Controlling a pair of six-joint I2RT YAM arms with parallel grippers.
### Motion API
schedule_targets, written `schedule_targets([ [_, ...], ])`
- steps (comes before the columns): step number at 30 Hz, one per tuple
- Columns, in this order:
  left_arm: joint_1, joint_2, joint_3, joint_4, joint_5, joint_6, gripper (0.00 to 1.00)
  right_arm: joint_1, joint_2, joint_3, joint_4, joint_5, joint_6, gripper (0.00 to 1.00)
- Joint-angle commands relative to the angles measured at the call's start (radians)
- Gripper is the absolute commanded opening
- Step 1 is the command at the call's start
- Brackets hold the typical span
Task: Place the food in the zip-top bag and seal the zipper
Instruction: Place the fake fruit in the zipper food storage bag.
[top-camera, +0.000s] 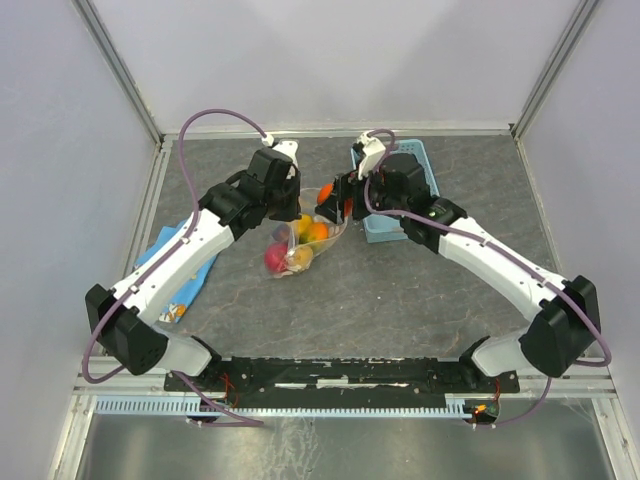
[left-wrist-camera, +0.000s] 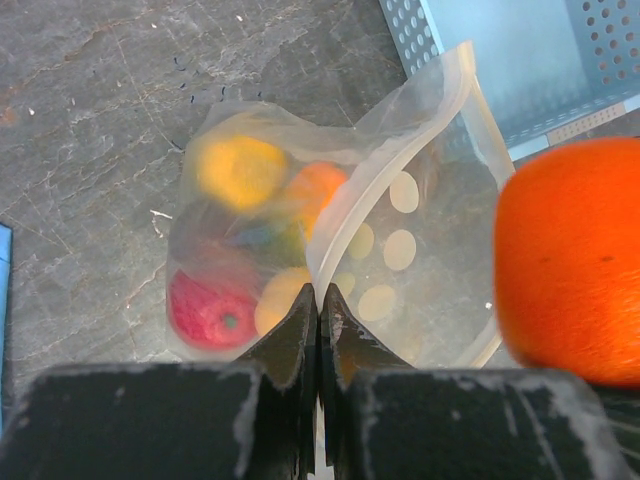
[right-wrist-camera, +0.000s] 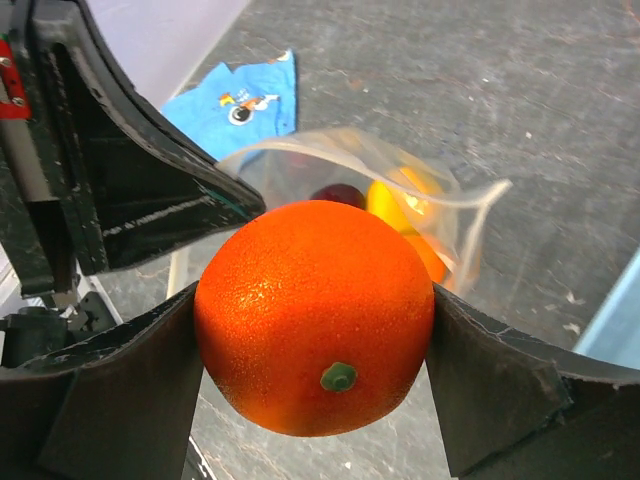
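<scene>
Nearest the arms, the bench (top-camera: 400, 300) is offering open room, with the cloth (right-wrist-camera: 240, 100) lying well apart on the left. Further out, the zip-top bag (left-wrist-camera: 420, 270) is resting on the bench, thin and limp, with food (left-wrist-camera: 240, 170) inside. It is probably going to sag shut unless held. The left fingers (left-wrist-camera: 300, 330) are clenched on the zipper (left-wrist-camera: 372, 180), likely its stiffest part, holding the mouth up. The right fingers (right-wrist-camera: 500, 380) are grasping a glossy, probably light and slippery orange (right-wrist-camera: 315, 300) near that mouth. Beyond, the basket (left-wrist-camera: 520, 60) is crowding the far side.

Bright, even light, soft shadows; orange food (left-wrist-camera: 568, 262) blurs close up (left wrist).
</scene>
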Motion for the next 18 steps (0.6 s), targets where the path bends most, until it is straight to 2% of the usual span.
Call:
schedule_targets([
  [1,0.002,-0.055,-0.008,0.053,0.038,-0.012,0.03,0.029,0.035,-0.030,0.195,-0.040,0.029,0.69],
  [7,0.002,-0.064,-0.015,0.053,0.056,-0.015,0.03,0.053,0.133,-0.036,0.229,-0.058,0.018,0.71],
  [18,0.003,-0.058,-0.038,0.076,0.118,-0.063,0.03,0.065,0.246,-0.116,0.363,0.046,0.002,0.76],
])
